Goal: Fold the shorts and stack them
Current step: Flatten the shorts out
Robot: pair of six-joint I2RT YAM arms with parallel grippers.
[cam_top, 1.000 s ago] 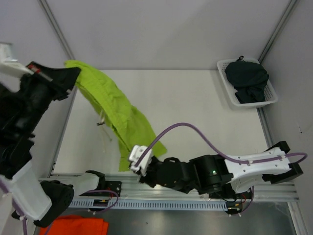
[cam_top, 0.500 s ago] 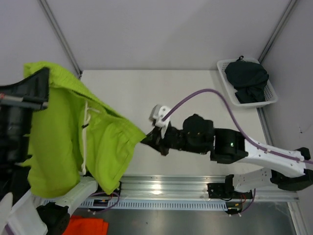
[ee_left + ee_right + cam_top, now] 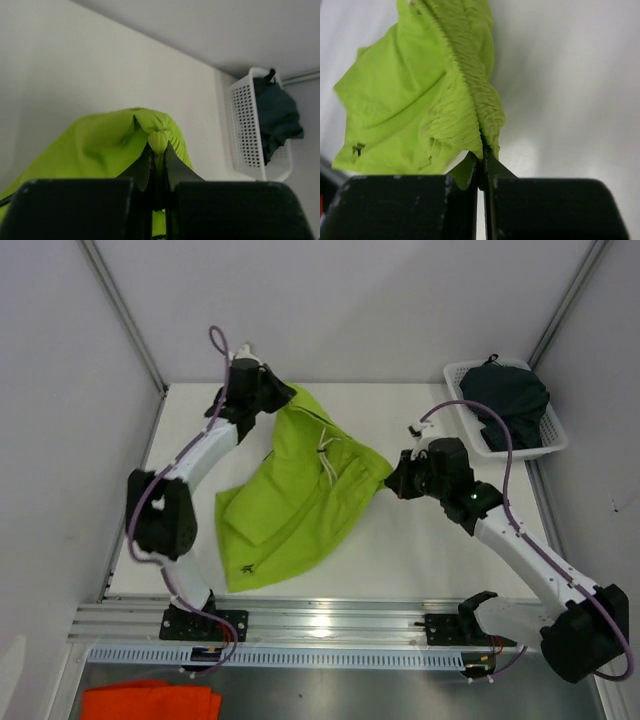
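The lime green shorts (image 3: 300, 495) hang spread between my two grippers over the table, waistband up and legs trailing toward the near left. My left gripper (image 3: 272, 395) is shut on the waistband's far-left corner (image 3: 159, 140). My right gripper (image 3: 392, 480) is shut on the waistband's right corner (image 3: 487, 127). The white drawstring (image 3: 328, 458) dangles at the middle. The dark navy-charcoal shorts (image 3: 505, 400) lie bunched in the white basket (image 3: 462, 410) at the far right, also seen in the left wrist view (image 3: 277, 117).
An orange cloth (image 3: 150, 702) lies below the table's near rail at the bottom left. The metal rail (image 3: 320, 625) runs along the near edge. Frame posts (image 3: 125, 315) stand at the far corners.
Both arms swung from the near left out over the table. The green shorts went from hanging bunched at the left to stretched wide by the waistband at mid-table.
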